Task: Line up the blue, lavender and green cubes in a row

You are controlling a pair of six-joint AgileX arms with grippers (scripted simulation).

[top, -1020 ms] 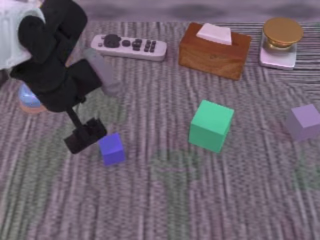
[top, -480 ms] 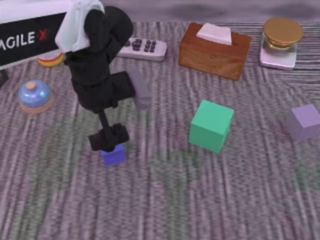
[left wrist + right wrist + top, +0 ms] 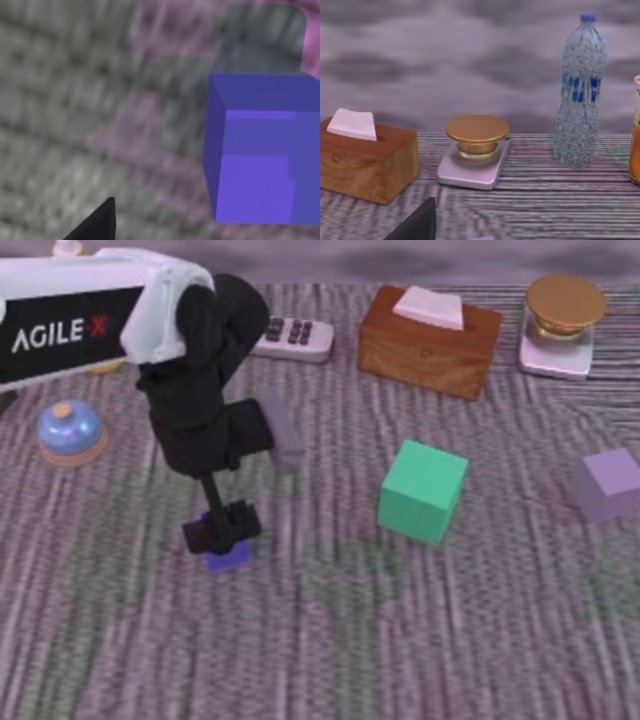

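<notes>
The small blue cube [image 3: 229, 559] lies left of the middle, mostly hidden under my left gripper [image 3: 222, 528], which hangs right above it. In the left wrist view the blue cube [image 3: 265, 150] sits close up at the right of the frame; one dark fingertip [image 3: 97, 225] stands clear of it and the gripper is open. The large green cube [image 3: 423, 490] sits right of centre. At the right edge rests the lavender cube [image 3: 608, 483]. My right arm is outside the top view; its gripper [image 3: 470, 235] is open and faces the back of the table, one fingertip [image 3: 417, 222] showing.
Along the back stand a remote [image 3: 295, 337], a brown wooden tissue box [image 3: 430, 330] and a gold-topped scale [image 3: 562, 325]. A blue bell [image 3: 68, 430] sits at the left. A water bottle [image 3: 580, 95] shows in the right wrist view.
My left arm swung to the right, over the blue cube, then lowered onto it, so the cube is now mostly covered. The green and lavender cubes have not moved.
</notes>
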